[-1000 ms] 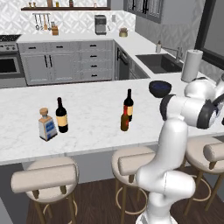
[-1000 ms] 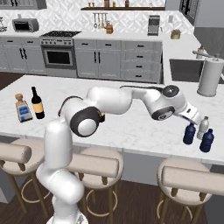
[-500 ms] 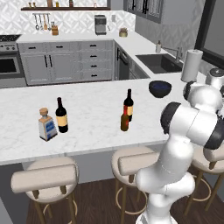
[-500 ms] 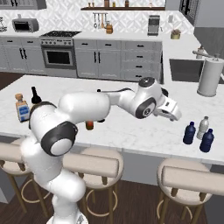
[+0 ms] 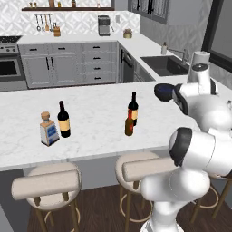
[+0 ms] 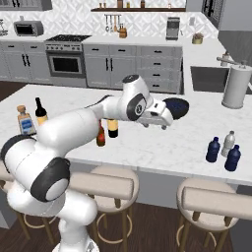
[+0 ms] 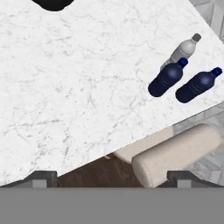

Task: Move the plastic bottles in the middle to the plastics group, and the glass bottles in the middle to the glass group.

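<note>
My gripper (image 6: 156, 125) hangs open and empty above the island counter (image 6: 162, 147), between the middle bottles and the right end. In the middle stand a tall dark wine bottle (image 5: 132, 108) with a black top and a small brown bottle (image 5: 129, 127), partly behind my arm in the right base view. At the right end a pale translucent bottle (image 6: 228, 142) stands with two dark blue bottles (image 6: 212, 149) (image 6: 232, 158) close beside it. The hand view shows the pale bottle (image 7: 183, 50) and both blue bottles (image 7: 168, 78) (image 7: 197, 85) from above. At the left end are a squat blue-labelled bottle (image 5: 49, 131) and a yellow-labelled wine bottle (image 5: 63, 120).
A dark bowl (image 6: 177, 106) sits on the counter just behind my hand. A paper towel roll (image 6: 236, 86) stands by the sink at the back right. Padded stools (image 7: 175, 153) line the counter's near edge.
My arm has swung left along the counter, carrying the open hand away from the bottles at the right end toward the middle. No bottle has moved.
</note>
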